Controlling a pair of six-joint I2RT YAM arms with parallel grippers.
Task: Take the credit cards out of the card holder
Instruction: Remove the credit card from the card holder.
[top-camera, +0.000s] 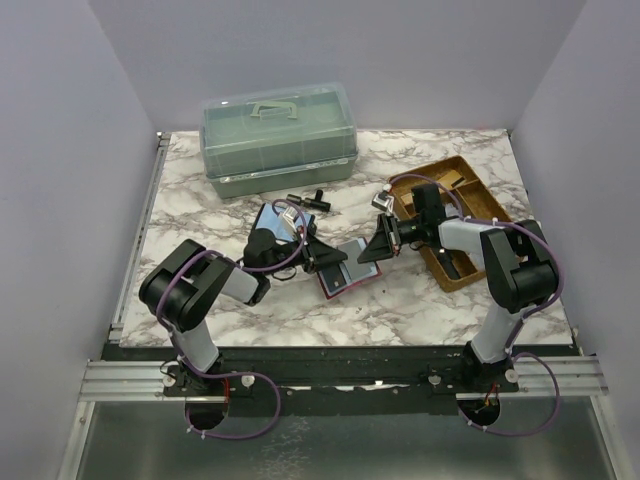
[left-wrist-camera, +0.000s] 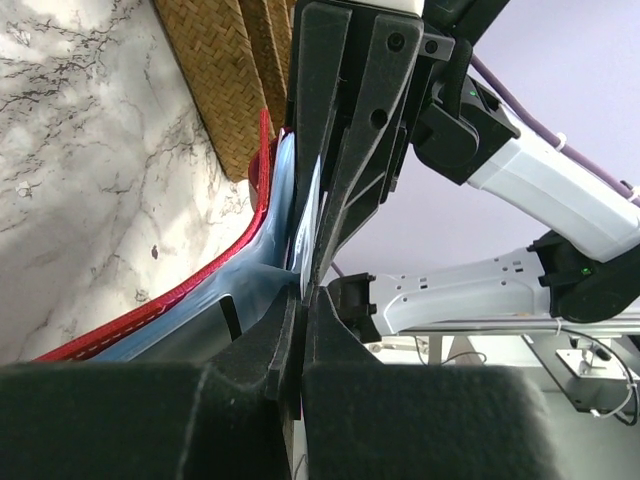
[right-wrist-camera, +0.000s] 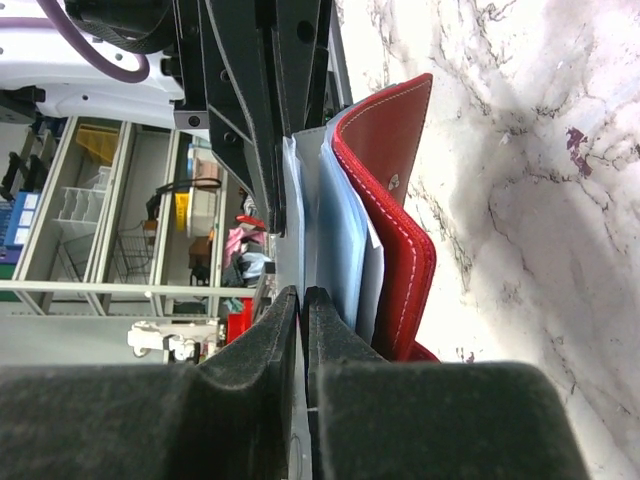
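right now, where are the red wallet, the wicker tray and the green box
red wallet (right-wrist-camera: 395, 140), right wrist view, on its red outer flap
wicker tray (left-wrist-camera: 210, 70), left wrist view, on its woven wall
green box (top-camera: 280, 145), top view, on its front side

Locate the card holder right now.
Top view: the card holder sits near table centre, left of the wicker tray, held by the left gripper while the right gripper nips a credit card inside it.

Both arms reach inward, left claw (top-camera: 335, 262) and right claw (top-camera: 365, 252) clamped, tips nearly touching.
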